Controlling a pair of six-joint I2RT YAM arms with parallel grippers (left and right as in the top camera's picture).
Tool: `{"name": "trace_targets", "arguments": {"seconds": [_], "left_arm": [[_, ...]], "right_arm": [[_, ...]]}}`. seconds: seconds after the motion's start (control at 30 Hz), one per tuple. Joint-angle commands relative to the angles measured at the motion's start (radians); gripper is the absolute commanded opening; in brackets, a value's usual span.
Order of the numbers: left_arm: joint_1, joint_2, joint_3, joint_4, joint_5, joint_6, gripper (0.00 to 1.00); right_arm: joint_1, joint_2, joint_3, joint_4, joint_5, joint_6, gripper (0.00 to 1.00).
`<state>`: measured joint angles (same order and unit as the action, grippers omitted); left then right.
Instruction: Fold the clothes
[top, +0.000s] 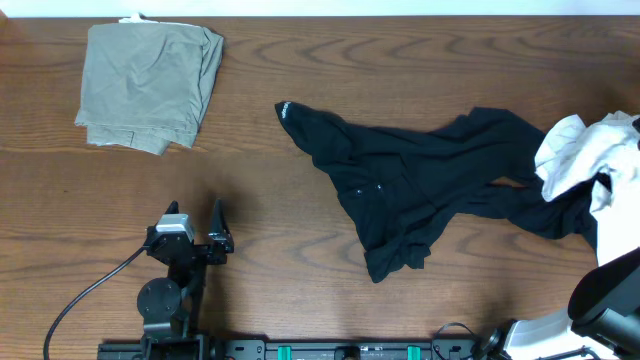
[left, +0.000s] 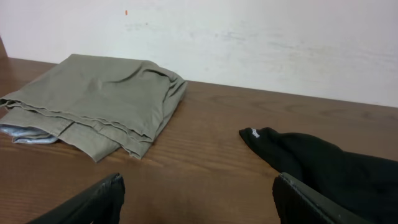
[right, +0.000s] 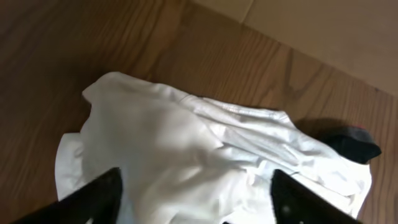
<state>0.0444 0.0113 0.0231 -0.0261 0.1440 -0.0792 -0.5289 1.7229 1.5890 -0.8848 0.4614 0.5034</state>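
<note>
1. Black garment (top: 430, 180): it lies unfolded and crumpled on the table (top: 300, 300), well to the right of the khaki stack (top: 150, 85) and nearer your side. One narrow end (top: 290, 112) points back toward the khaki stack and carries a small white print (left: 252, 132).
2. White cloth (top: 585, 155): it is bunched over the black garment's far end, the end farthest from the khaki stack, at the picture's right edge. In the right wrist view it is rumpled, with a dark bit of fabric (right: 354, 143) showing past its edge.
3. Right gripper (right: 196, 186): you have the fingers (right: 99, 193) spread wide, straight over the white cloth, pinching nothing. You cannot tell whether the tips touch the cloth. From overhead only the arm (top: 610, 290) shows, far to the right of the khaki stack.
4. Left gripper (top: 197, 212): fingers (left: 106, 199) spread and empty, on the near side of the khaki stack, apart from it and from the black garment. Its camera looks across bare wood, with the khaki stack ahead to the left and the black end ahead to the right.
5. Khaki stack: folded, flat, at the far left of the table. A pale blue layer (left: 28, 134) peeks out beneath it in the left wrist view.
</note>
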Motion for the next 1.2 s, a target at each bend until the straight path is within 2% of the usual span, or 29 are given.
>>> {"name": "trace_targets", "arguments": {"seconds": [0.0,0.1,0.23,0.37,0.53,0.63,0.7,0.9,1.17], "left_arm": [[0.004,-0.001,-0.018,-0.033,0.021,-0.009,0.78],[0.004,-0.001,-0.018,-0.033,0.021,-0.009,0.78],[0.004,-0.001,-0.018,-0.033,0.021,-0.009,0.78],[0.004,-0.001,-0.018,-0.033,0.021,-0.009,0.78],[0.004,-0.001,-0.018,-0.033,0.021,-0.009,0.78],[0.004,-0.001,-0.018,-0.033,0.021,-0.009,0.78],[0.004,-0.001,-0.018,-0.032,0.021,-0.009,0.78],[0.004,-0.001,-0.018,-0.033,0.021,-0.009,0.78],[0.004,-0.001,-0.018,-0.033,0.021,-0.009,0.78]], "right_arm": [[-0.008,-0.004,0.034,-0.026,-0.01,-0.008,0.77],[-0.006,-0.004,0.034,-0.051,-0.185,-0.017,0.77],[-0.001,-0.004,0.034,-0.107,-0.489,-0.084,0.83],[0.039,-0.004,0.033,-0.209,-0.632,-0.146,0.83],[0.143,-0.004,0.014,-0.324,-0.629,-0.161,0.86],[0.21,-0.004,-0.037,-0.338,-0.6,-0.156,0.88],[0.24,-0.004,-0.096,-0.316,-0.534,-0.099,0.97],[0.229,-0.004,-0.339,-0.178,-0.481,0.08,0.94],[0.211,-0.004,-0.462,-0.089,-0.451,0.088,0.94]]}}
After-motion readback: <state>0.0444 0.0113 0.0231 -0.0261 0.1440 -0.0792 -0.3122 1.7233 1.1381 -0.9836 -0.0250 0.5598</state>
